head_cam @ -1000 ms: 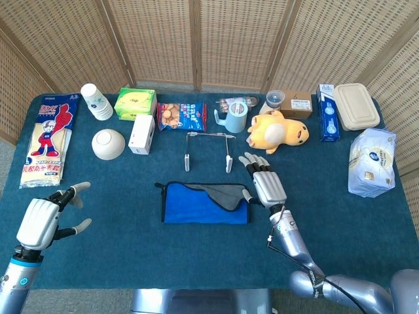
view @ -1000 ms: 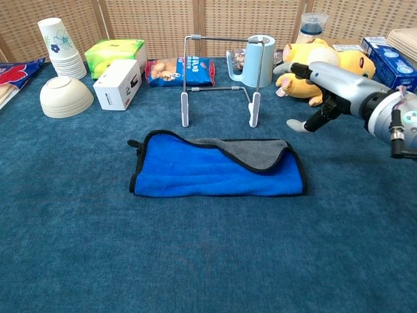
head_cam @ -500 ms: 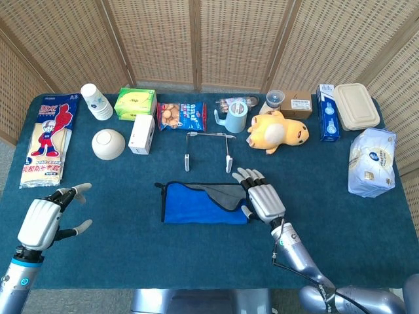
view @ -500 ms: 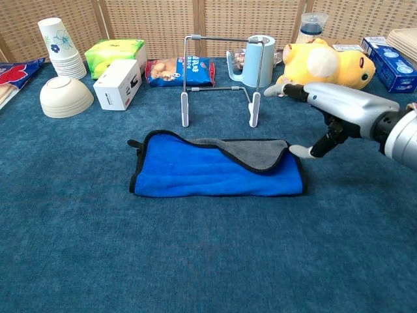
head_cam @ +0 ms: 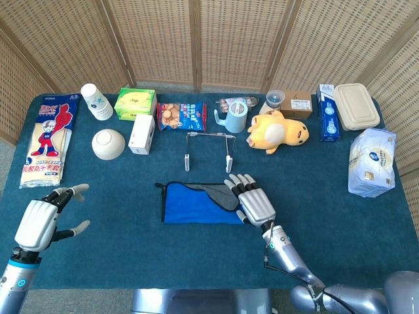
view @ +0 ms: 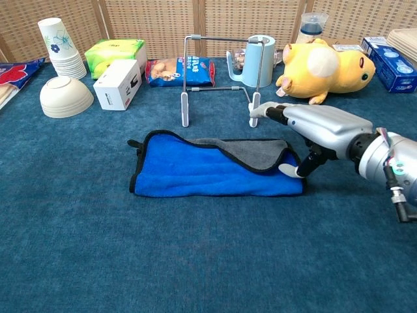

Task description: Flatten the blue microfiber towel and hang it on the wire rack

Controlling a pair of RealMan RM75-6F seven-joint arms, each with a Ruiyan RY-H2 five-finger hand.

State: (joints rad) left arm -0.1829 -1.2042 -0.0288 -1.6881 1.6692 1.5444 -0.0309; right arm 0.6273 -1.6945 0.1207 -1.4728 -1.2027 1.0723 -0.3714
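Far left, only the head view shows the left robot hand (head_cam: 40, 221): it hovers over bare table (head_cam: 118, 255) with fingers spread and nothing in it, well apart from the towel (head_cam: 196, 208). Above it lie a pack of rubber gloves, a stack of cups (head_cam: 95, 101) and a bowl (head_cam: 108, 144).

The towel lies mid-table, folded, its right upper corner turned over to show grey. The rack (head_cam: 208, 149) stands upright just behind it, bare.

The right robot hand (head_cam: 250, 199) is at the towel's right end, fingers extended over the grey flap and holding nothing. From above it seems to rest on the cloth; the chest view shows the right robot hand (view: 306, 127) raised, with only the thumb tip down at the towel's (view: 195, 171) right edge. Whether it touches is unclear.

Right of the rack (view: 221, 78) sit a mug (view: 255, 62) and a yellow plush (view: 322, 62).
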